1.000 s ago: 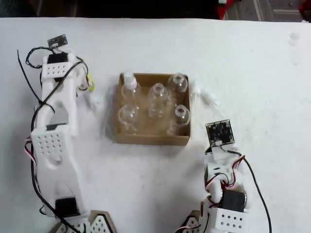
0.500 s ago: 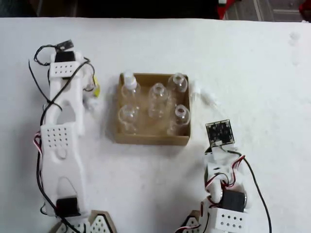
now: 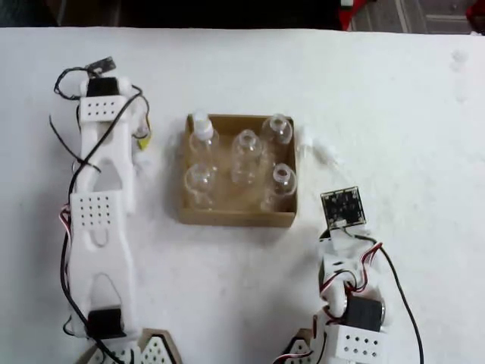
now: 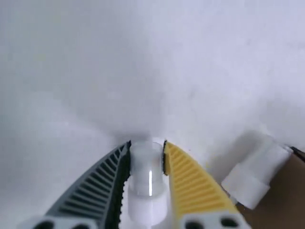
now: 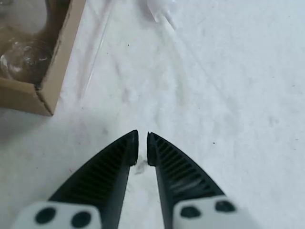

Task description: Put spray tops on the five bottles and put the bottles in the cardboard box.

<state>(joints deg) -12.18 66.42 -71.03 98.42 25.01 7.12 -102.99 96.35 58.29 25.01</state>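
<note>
The cardboard box [image 3: 236, 217] sits mid-table with several clear bottles standing in it. The far-left bottle [image 3: 201, 135] wears a white spray top; the others, such as one in the middle [image 3: 246, 145], have bare necks. Left of the box, low over the table, my left gripper [image 4: 147, 145] [image 3: 142, 140] is shut on a white spray top [image 4: 147, 176], held between its grey and yellow fingers. A second white spray top [image 4: 257, 171] lies beside it near the box wall. My right gripper [image 5: 142, 136] hangs shut over bare table, near the box's corner [image 5: 45, 102].
More white spray parts [image 3: 314, 148] lie on the table just right of the box, and one shows in the right wrist view [image 5: 159, 9]. The right arm [image 3: 352, 311] is folded at the near right edge. The table is white all around.
The left arm has swung slightly to the right, toward the box, with its gripper staying low beside the box's left wall. The right arm has not moved.
</note>
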